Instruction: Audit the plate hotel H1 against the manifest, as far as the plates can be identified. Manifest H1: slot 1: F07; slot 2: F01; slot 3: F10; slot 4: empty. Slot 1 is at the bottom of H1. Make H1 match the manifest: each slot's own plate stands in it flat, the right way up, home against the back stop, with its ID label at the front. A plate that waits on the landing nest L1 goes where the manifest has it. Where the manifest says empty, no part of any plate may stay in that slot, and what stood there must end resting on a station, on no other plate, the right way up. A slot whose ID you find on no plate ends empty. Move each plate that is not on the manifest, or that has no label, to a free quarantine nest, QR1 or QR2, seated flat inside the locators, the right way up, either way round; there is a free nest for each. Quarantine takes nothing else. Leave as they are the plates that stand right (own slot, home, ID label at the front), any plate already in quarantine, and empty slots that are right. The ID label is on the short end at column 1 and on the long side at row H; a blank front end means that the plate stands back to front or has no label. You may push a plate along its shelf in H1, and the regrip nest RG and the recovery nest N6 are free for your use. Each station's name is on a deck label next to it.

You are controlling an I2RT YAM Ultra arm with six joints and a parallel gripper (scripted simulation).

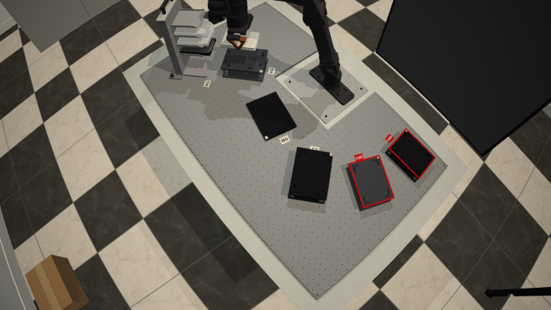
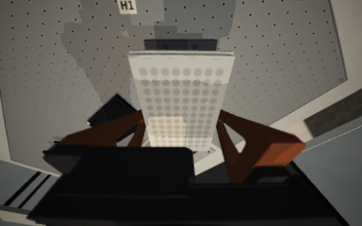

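My gripper (image 1: 237, 44) is shut on the near short end of a white well plate (image 1: 247, 40). It holds the plate flat a little above the dark regrip nest RG (image 1: 244, 64). In the wrist view the orange fingers press the plate's (image 2: 181, 99) two long sides, and the nest (image 2: 180, 44) shows beyond its far end. No label shows on the plate from here. The hotel H1 (image 1: 191, 38) stands just left of the gripper. It has pale plates on its middle shelves and a dark plate (image 1: 197, 49) on a low shelf. The hotel plates' labels are too small to read.
A black plate or pad lies at N6 (image 1: 270, 115). A dark block stands at the landing nest (image 1: 311, 174). Two red-framed quarantine nests sit at the right, one grey (image 1: 370, 182) and one black (image 1: 411, 154). The arm's base (image 1: 332, 81) is right of RG.
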